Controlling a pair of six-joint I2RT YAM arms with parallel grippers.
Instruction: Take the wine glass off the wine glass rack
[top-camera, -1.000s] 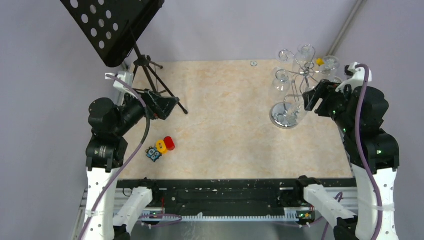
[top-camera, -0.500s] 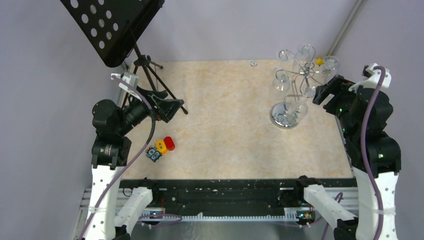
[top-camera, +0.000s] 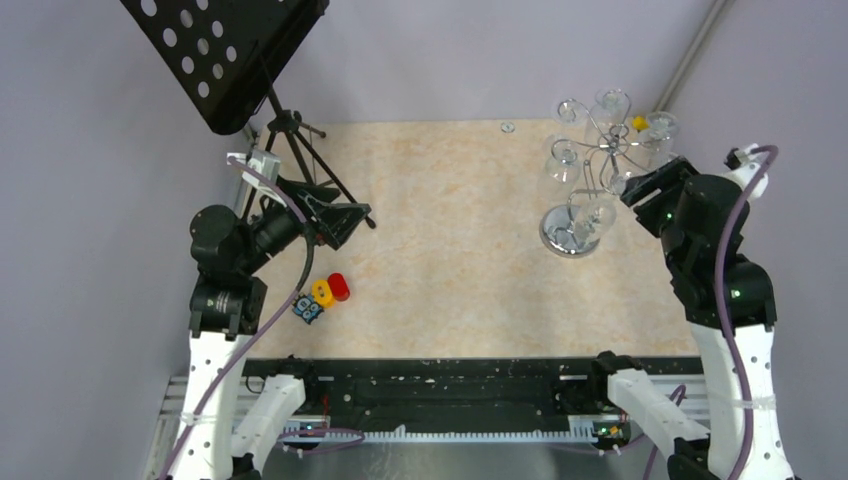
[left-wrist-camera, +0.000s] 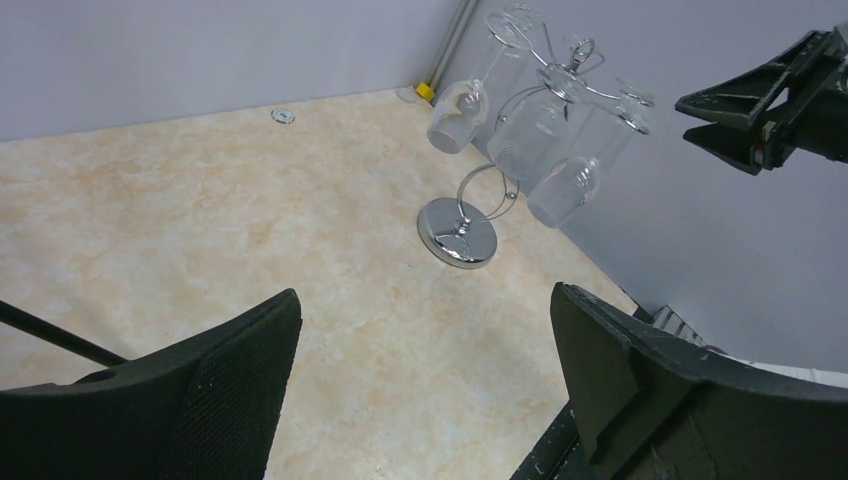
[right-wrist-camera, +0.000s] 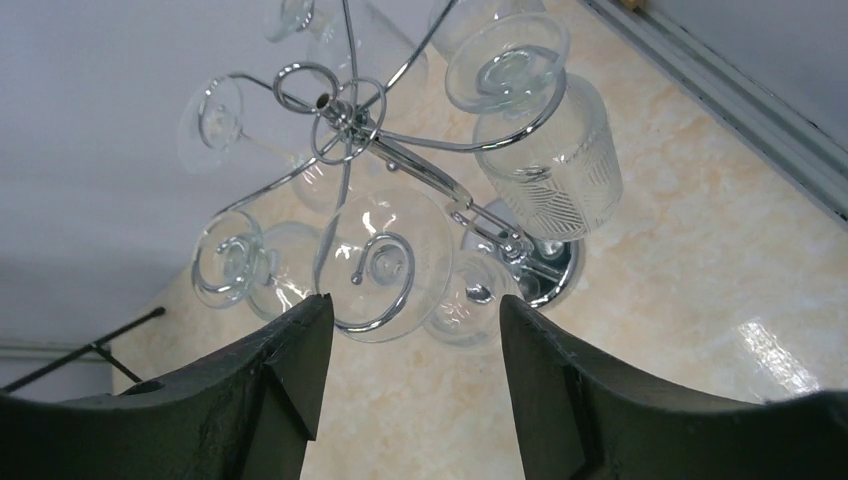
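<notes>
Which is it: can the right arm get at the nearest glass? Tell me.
Probably yes: the right gripper is open, facing the nearest glass on the rack, with nothing between them.

Beige marbled table (top-camera: 450, 200) carries wine glass rack (top-camera: 572, 234), music stand (top-camera: 230, 60), coloured toys (top-camera: 322, 293)

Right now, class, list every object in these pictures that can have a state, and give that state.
Shiny chrome wire wine glass rack: upright, loaded with glasses.
Clear wine glasses: hanging upside down on the rack.
Right hand: open, empty, facing the rack.
Left hand: open, empty.
Black perforated music stand: standing, desk tilted.
</notes>
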